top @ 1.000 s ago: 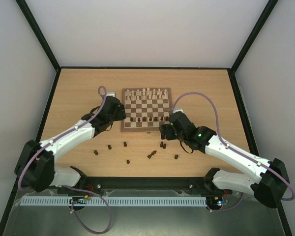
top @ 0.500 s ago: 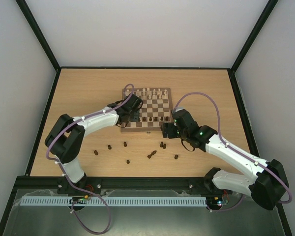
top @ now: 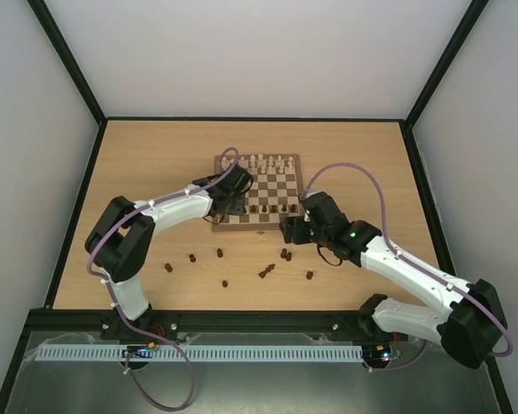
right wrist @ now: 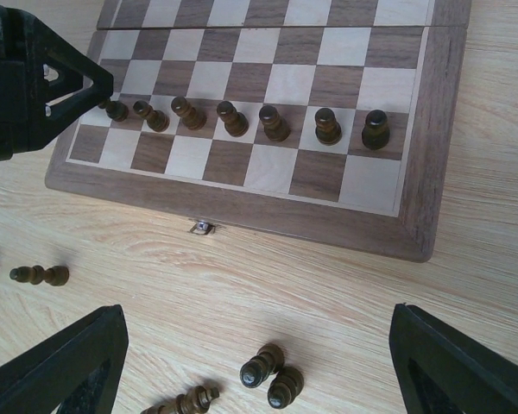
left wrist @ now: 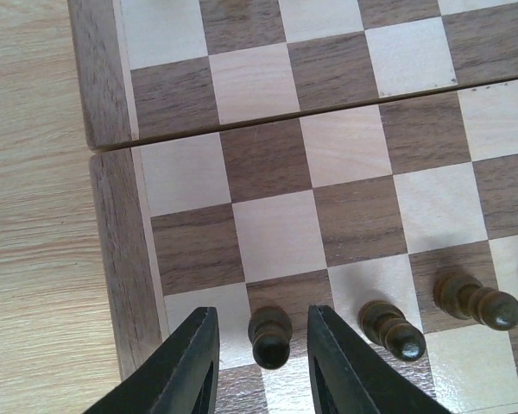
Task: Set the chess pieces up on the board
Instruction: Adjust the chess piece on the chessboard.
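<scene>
The left gripper (left wrist: 262, 312) stands over the near-left corner of the board (left wrist: 121, 259), fingers narrowly apart either side of a dark pawn (left wrist: 270, 335) and not quite touching it (slivers of gap show). Any sideways drag could tip it into the next pawn (left wrist: 391, 328). The right gripper (right wrist: 255, 319) hangs wide open above the loose pieces (right wrist: 272, 375) on the table (right wrist: 345, 293).

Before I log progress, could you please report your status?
Left fingers straddling dark pawn on board, not touching. Right fingers open above loose dark pieces. Nothing blocking.
</scene>
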`<state>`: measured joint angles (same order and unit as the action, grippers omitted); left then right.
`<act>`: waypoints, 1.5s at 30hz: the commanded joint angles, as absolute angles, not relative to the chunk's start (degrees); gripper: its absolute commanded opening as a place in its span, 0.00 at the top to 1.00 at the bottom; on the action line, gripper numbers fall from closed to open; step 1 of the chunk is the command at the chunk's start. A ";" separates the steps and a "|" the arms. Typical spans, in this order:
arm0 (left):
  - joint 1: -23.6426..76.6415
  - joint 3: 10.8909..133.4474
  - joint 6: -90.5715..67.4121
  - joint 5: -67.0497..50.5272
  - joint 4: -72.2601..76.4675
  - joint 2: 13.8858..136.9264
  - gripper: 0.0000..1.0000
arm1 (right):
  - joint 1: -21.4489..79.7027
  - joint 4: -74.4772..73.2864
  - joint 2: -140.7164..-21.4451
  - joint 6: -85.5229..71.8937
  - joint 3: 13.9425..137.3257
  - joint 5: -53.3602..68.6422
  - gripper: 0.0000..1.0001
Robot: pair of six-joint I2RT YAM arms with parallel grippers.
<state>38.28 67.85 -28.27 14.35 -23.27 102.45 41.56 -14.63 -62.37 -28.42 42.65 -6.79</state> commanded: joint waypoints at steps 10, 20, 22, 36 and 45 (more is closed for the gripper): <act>38.47 67.97 -28.06 13.85 -25.15 104.70 0.73 | 41.20 -14.11 -63.36 -27.60 42.08 -6.06 0.17; 39.21 68.43 -28.16 13.62 -25.44 105.09 0.83 | 41.05 -14.06 -63.45 -27.50 42.02 -5.78 0.19; 39.64 68.86 -28.21 13.62 -25.64 105.36 0.84 | 40.99 -14.00 -63.46 -27.43 42.01 -5.47 0.19; 40.83 70.64 -28.90 15.87 -26.94 105.99 0.76 | 40.81 -13.75 -63.88 -27.33 41.93 -4.57 0.21; 40.68 71.84 -28.88 16.46 -27.42 103.66 0.62 | 40.78 -13.71 -63.62 -27.25 41.84 -4.19 0.21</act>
<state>40.58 69.84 -28.84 15.55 -25.67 105.43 41.15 -13.76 -63.46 -27.97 42.57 -4.64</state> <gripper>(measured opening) 0.348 0.793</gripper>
